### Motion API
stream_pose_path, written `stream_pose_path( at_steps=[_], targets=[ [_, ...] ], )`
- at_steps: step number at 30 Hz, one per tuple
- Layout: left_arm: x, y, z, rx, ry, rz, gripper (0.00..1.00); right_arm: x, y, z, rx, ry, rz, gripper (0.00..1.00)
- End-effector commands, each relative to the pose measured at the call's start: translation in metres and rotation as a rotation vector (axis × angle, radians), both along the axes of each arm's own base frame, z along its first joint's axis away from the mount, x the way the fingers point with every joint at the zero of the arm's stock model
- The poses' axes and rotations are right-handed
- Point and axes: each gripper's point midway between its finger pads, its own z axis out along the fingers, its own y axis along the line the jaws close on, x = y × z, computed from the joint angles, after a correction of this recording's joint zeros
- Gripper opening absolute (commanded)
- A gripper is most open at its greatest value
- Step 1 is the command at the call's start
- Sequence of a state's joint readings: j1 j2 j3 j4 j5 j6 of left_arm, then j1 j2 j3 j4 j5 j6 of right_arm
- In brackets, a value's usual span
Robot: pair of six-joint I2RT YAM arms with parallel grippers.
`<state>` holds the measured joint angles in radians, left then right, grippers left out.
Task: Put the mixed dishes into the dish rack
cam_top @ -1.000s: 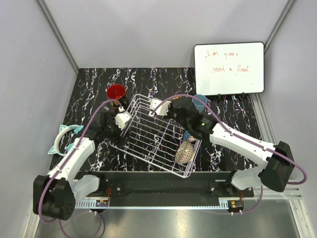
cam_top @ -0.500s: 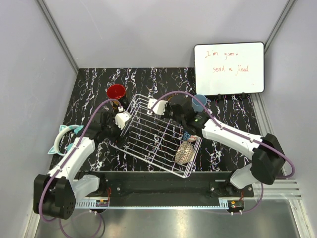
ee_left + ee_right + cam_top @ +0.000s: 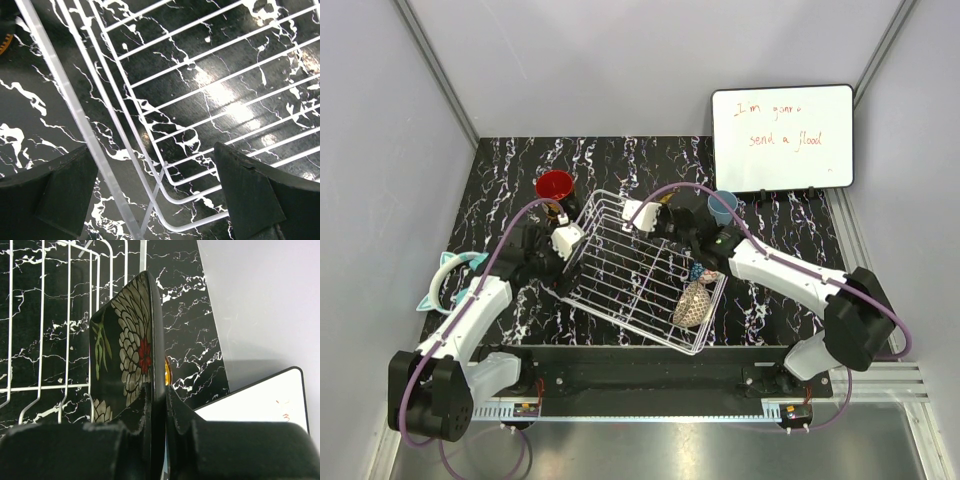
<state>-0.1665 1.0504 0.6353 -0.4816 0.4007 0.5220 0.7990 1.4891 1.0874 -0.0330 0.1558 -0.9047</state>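
Moved: right arm's elbow swung left; cup [image 3: 722,207] less covered.
Right gripper [image 3: 159,390]: clamped on saucer [image 3: 127,355] rim; saucer upright over rack [image 3: 620,270] far side.
Left gripper [image 3: 157,192]: spread wide, straddling rack corner wire.

Dish rack [image 3: 620,275]: thin white wire, smooth, coated look.
Bench [image 3: 640,160]: black marble-pattern top, white veins, slight sheen.
Saucer [image 3: 127,360]: dark glaze, glossy.
Mug [image 3: 555,186]: red, glossy.
Left gripper fingers [image 3: 250,195]: black plastic, matt.
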Motion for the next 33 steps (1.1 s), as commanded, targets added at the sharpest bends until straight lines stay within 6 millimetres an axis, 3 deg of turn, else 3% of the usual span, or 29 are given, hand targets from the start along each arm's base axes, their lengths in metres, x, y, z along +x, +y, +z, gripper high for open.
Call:
stream_pose_path(
  at_steps=[1,11,23,30,33],
  targets=[
    [0.01,-0.004,0.015,-0.029,-0.049,-0.006,0.99,0.03,-0.031,0.04,0.004,-0.182,-0.106,0.0],
    [0.009,-0.004,0.012,-0.027,-0.045,-0.007,0.99,0.014,-0.052,0.021,0.003,-0.129,-0.166,0.0],
    [0.01,-0.005,0.014,-0.037,-0.049,-0.004,0.99,-0.002,-0.076,0.037,0.006,-0.139,-0.212,0.0],
    [0.008,-0.005,0.017,-0.045,-0.044,0.004,0.99,-0.005,-0.079,0.006,-0.028,-0.062,-0.229,0.0],
    [0.007,-0.005,0.017,-0.045,-0.041,0.005,0.99,-0.006,-0.081,-0.001,-0.027,-0.049,-0.242,0.09]
  ],
)
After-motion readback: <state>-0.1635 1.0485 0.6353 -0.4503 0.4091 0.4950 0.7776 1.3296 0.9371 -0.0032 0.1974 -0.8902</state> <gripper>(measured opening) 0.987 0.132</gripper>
